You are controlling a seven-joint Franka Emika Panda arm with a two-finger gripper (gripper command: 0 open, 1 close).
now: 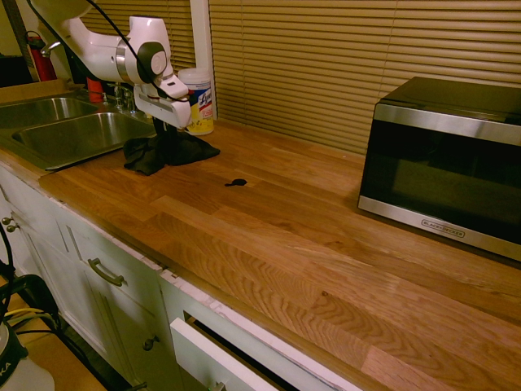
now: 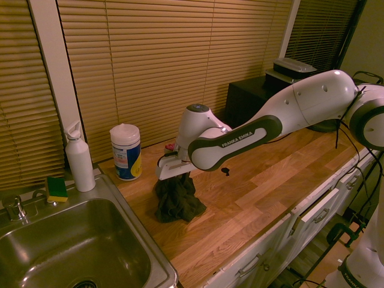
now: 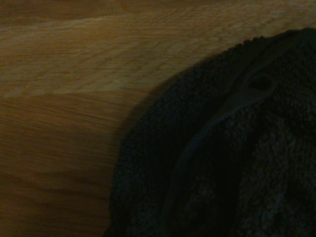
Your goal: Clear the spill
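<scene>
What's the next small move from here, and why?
I'd probably finish gripping the dark cloth, then carry it to the spill: the gripper is right down at the cloth, while the black blot lies uncovered, apart from it, towards the microwave.

a long butcher-block countertop of warm brown wooden strips (image 1: 277, 244) crosses the first exterior view from the upper left to the lower right. on it, in the upper left of that frame, lies a rumpled black textured cloth (image 1: 194, 150), folded unevenly, with a white, blue and yellow cylindrical wipes canister (image 1: 200, 106) upright near it. a small black irregular blot with a short tail (image 1: 238, 182) sits near the middle. a black and silver boxy microwave (image 1: 448, 167) stands at the right edge of the frame.
</scene>
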